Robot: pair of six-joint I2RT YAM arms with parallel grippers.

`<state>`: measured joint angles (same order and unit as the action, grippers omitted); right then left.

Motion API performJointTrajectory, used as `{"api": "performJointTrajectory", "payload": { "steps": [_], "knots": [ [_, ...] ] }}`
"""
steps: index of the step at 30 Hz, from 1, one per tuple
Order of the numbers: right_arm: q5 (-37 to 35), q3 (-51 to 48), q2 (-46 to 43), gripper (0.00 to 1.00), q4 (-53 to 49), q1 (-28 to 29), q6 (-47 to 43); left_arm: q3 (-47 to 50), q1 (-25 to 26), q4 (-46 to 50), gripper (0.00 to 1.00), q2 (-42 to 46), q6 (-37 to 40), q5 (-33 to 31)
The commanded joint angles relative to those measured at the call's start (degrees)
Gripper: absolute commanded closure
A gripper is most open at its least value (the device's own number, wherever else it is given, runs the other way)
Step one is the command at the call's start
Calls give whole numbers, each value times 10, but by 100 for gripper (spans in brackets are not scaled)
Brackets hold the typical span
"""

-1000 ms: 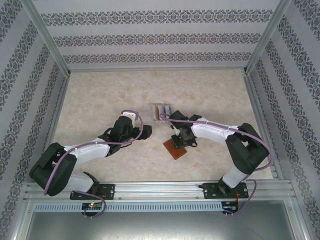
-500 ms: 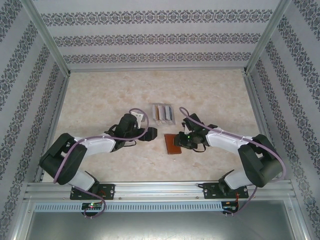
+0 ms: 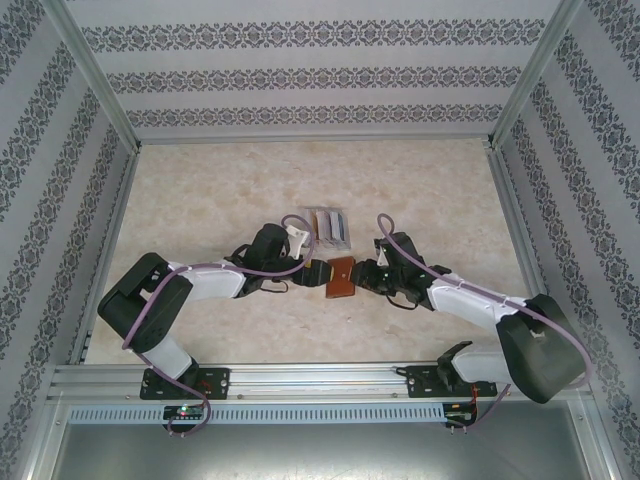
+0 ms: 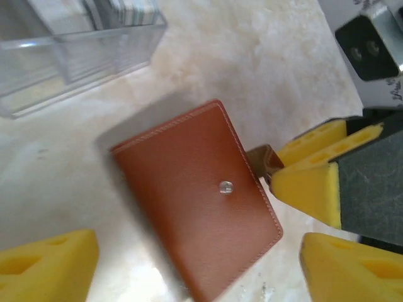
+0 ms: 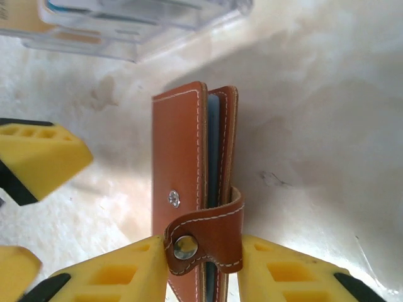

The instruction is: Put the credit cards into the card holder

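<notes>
low in the right wrist frame, the right gripper [image 5: 201,267] pinches the snap-tab end of the card holder [image 5: 189,182], now carried to mid-table where both arms have met. the left gripper [image 4: 198,270] straddles it, fingers spread but narrowing. a bluish card [image 5: 213,145] sits between the covers. more cards [image 3: 320,223] wait in the clear rack [image 3: 345,238] beyond, so loading likely continues.
</notes>
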<state>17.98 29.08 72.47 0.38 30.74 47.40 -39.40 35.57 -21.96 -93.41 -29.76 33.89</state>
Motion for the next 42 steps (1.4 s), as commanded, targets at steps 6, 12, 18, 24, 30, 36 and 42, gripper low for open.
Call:
{"api": "performJointTrajectory", "payload": {
  "steps": [6,12,18,24,30,36,42],
  "knots": [
    [-73,9,-21,60,-32,12,-3,-24,6,32,37,-10,-7,-36],
    [-82,38,19,49,-112,3,-37,-36,6,49,36,-29,-15,-40],
    [-174,113,66,42,-237,24,-108,-44,6,61,36,-41,-12,-51],
    [-202,174,121,42,-267,49,-141,-50,6,74,40,-47,-5,-57],
    [-192,197,141,38,-263,70,-138,-53,6,82,43,-51,-5,-67],
    [-207,202,174,38,-270,76,-132,-54,6,86,43,-51,-7,-77],
    [-263,207,165,52,-300,83,-125,-53,6,89,44,-48,-7,-82]
  ]
}}
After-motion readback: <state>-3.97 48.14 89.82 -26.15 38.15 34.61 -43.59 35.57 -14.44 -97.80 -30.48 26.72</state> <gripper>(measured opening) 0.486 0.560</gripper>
